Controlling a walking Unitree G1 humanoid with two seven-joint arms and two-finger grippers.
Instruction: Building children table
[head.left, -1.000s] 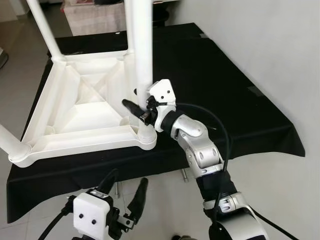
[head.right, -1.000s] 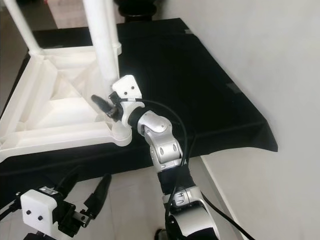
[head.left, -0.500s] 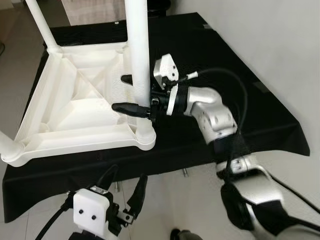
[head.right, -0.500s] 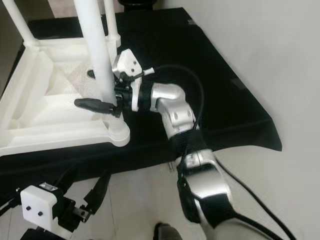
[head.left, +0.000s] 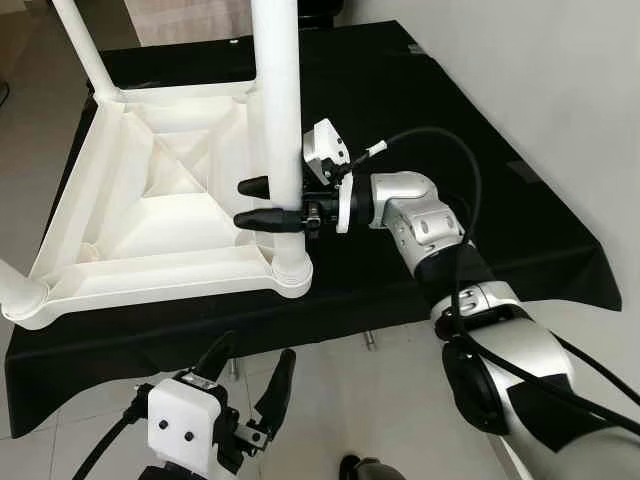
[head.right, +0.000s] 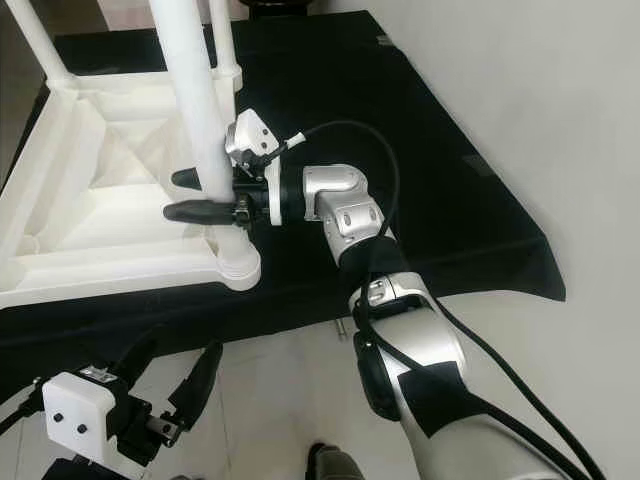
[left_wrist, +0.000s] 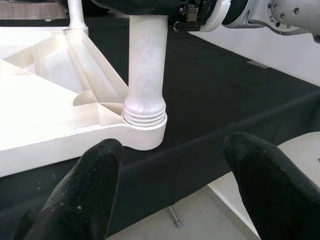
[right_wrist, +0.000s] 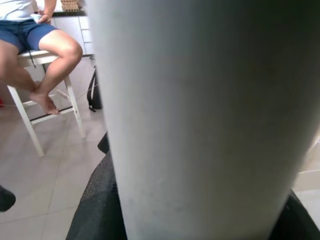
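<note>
Left gripper, nearest the camera, hangs low in front of the table edge with its two fingers spread wide and nothing between them; its wrist view looks through that gap at the near corner socket, where the threaded collar of the near leg sits seated or close to seated.

Beyond it, the right gripper is at work. The right arm reaches forward and across from the right, forearm roughly level, wrist turned so that one finger passes on each side of the near leg a short way above the socket. The fingers are closed around the leg; the right wrist view shows the white tube pressed close against the lens.

The upturned table top lies underside-up on the black cloth, ribs showing. Judged from this, assembly is well advanced: three further legs stand at the near-left, far-left and far corners. Remaining work appears to be tightening the gripped leg, then turning the table upright.

Farther back, a seated person's legs are in view.
</note>
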